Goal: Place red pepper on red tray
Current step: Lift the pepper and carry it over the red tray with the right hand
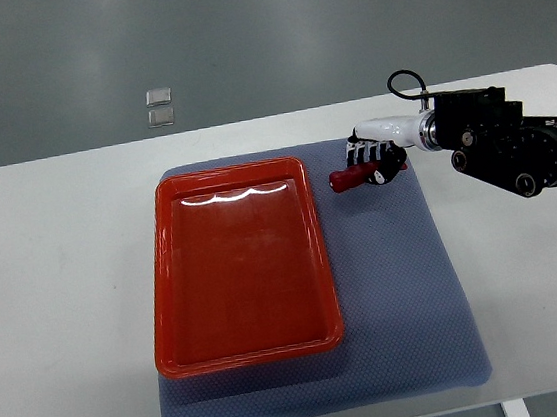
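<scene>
A slim red pepper [346,178] sticks out leftward from under my right hand [374,160], just above the grey mat and right of the tray's far right corner. The hand's white and black fingers [363,148] curl down over the pepper's right end and grasp it. The right arm reaches in from the picture's right edge. The red tray [166,282] lies on the mat's left half with nothing in it. My left arm does not show.
A grey-blue mat [409,294] covers the middle of the white table [57,294]. Two small clear squares [159,105] lie on the floor beyond the table's far edge.
</scene>
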`<state>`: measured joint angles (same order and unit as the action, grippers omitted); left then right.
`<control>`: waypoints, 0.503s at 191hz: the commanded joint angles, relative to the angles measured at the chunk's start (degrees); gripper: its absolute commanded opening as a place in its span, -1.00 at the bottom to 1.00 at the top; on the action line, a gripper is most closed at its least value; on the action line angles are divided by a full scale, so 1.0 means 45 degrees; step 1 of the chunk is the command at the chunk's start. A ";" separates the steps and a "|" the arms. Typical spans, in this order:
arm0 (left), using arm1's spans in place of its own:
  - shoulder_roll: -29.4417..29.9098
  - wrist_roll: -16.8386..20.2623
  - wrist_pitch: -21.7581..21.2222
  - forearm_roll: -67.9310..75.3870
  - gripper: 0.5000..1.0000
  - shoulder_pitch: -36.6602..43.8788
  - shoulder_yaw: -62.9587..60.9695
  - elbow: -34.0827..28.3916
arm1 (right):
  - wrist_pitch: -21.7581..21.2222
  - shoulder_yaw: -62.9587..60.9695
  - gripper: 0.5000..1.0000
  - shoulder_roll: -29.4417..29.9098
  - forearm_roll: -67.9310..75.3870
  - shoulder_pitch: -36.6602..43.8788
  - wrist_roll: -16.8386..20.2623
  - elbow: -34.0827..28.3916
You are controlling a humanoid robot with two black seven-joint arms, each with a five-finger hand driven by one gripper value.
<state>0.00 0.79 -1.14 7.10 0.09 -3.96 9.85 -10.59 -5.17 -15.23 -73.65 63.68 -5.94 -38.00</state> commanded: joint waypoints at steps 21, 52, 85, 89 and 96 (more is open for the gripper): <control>0.0000 0.0000 0.0000 0.0004 1.00 0.0001 0.0000 0.0019 | -0.0204 -0.0981 -1.00 -0.0131 0.0546 0.0420 -0.0983 -0.0909; 0.0000 0.0000 -0.0020 0.0004 1.00 0.0001 0.0000 0.0019 | -0.0009 -0.1040 -1.00 0.0182 0.0546 0.0322 -0.2097 -0.2336; 0.0000 0.0000 0.0000 0.0004 1.00 0.0001 0.0000 0.0000 | 0.0245 -0.0727 -1.00 0.1080 0.0488 0.0420 -0.2332 -0.3136; 0.0000 0.0000 0.0000 0.0004 1.00 0.0001 0.0000 0.0000 | 0.0225 -0.0630 -1.00 0.1158 0.0468 0.0439 -0.2371 -0.3156; 0.0000 0.0000 0.0000 0.0004 1.00 0.0001 0.0000 0.0000 | 0.0225 -0.0434 -1.00 0.1295 0.0410 0.0478 -0.2410 -0.3215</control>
<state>0.00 0.79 -1.14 7.10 0.08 -3.95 9.87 -9.69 -8.87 -11.26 -71.36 65.21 -16.16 -51.50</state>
